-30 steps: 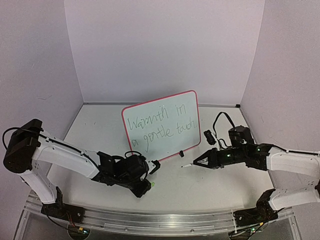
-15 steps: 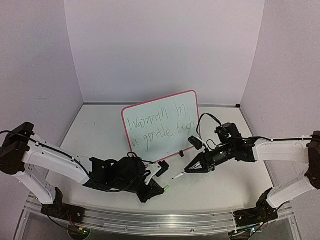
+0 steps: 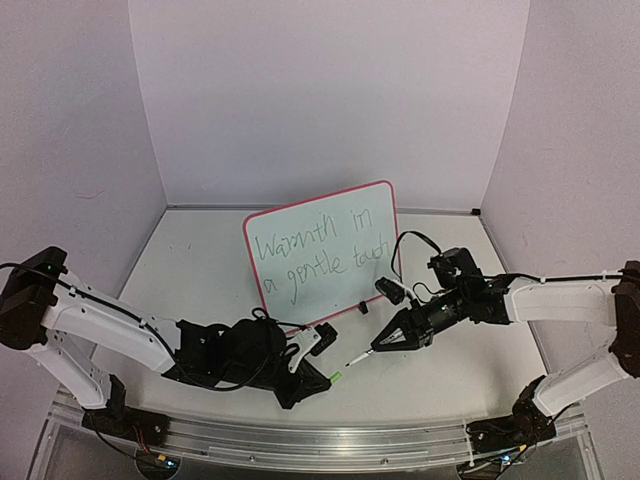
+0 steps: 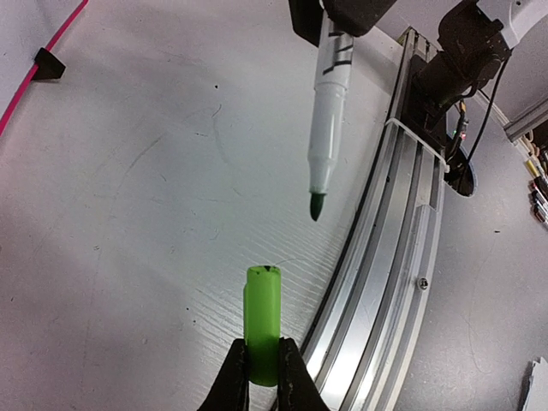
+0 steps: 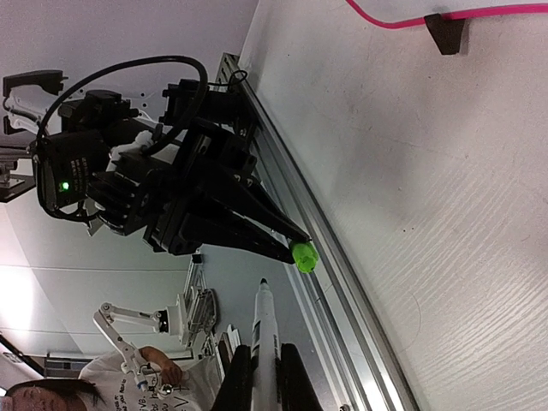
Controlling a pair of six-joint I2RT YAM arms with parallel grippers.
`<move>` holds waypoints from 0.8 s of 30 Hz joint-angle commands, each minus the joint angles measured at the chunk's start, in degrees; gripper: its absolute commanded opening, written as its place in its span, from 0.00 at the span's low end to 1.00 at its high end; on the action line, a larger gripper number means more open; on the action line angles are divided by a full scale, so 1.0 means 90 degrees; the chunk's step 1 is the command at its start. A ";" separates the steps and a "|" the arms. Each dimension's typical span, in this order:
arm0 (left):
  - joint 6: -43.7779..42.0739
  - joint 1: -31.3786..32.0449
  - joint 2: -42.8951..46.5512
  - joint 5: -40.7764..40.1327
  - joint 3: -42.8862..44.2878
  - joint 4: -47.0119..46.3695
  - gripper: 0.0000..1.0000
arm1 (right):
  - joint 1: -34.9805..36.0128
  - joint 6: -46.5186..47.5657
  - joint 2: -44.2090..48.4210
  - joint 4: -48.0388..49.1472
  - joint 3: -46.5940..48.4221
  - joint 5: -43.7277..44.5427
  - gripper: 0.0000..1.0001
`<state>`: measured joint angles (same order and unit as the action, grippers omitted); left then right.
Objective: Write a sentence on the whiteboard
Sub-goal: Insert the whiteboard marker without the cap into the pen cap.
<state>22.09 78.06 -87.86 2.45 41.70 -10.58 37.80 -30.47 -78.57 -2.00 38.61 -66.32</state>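
Right end effector (image 5: 264,353) gripping marker (image 5: 263,310), green cap (image 5: 303,255) opposite

Robot lab: alu rail (image 3: 320,434), white booth walls (image 3: 330,100)

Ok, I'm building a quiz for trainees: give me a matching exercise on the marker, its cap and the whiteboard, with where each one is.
1 marker
2 green cap
3 whiteboard

A propped on the table
B pinched in the left gripper
C held in the right gripper

Pairs: 1-C, 2-B, 3-A
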 commanded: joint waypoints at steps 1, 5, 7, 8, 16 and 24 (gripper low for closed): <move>0.0044 0.0031 0.0279 -0.0074 -0.0032 -0.0320 0.00 | 0.0022 0.0174 -0.0077 -0.0148 0.0018 -0.0028 0.00; 0.0045 0.0048 0.0270 -0.0047 -0.0016 -0.0339 0.00 | 0.0041 0.0194 -0.0117 -0.0148 0.0062 0.0014 0.00; 0.0045 0.0062 0.0268 -0.0045 -0.0009 -0.0339 0.00 | 0.0051 0.0203 -0.0150 -0.0148 0.0091 0.0016 0.00; 0.0045 0.0059 0.0270 -0.0049 -0.0007 -0.0339 0.00 | 0.0058 0.0209 -0.0167 -0.0146 0.0097 0.0018 0.00; 0.0045 0.0115 0.0250 -0.0071 0.0014 -0.0358 0.00 | 0.0086 0.0242 -0.0243 -0.0137 0.0154 0.0047 0.00; 0.0023 0.0140 0.0198 -0.0070 0.0074 -0.0319 0.00 | 0.0130 0.0283 -0.0370 -0.0122 0.0206 0.0057 0.00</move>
<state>22.48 78.87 -87.07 2.39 41.47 -11.07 38.48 -29.19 -80.97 -3.60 38.63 -65.94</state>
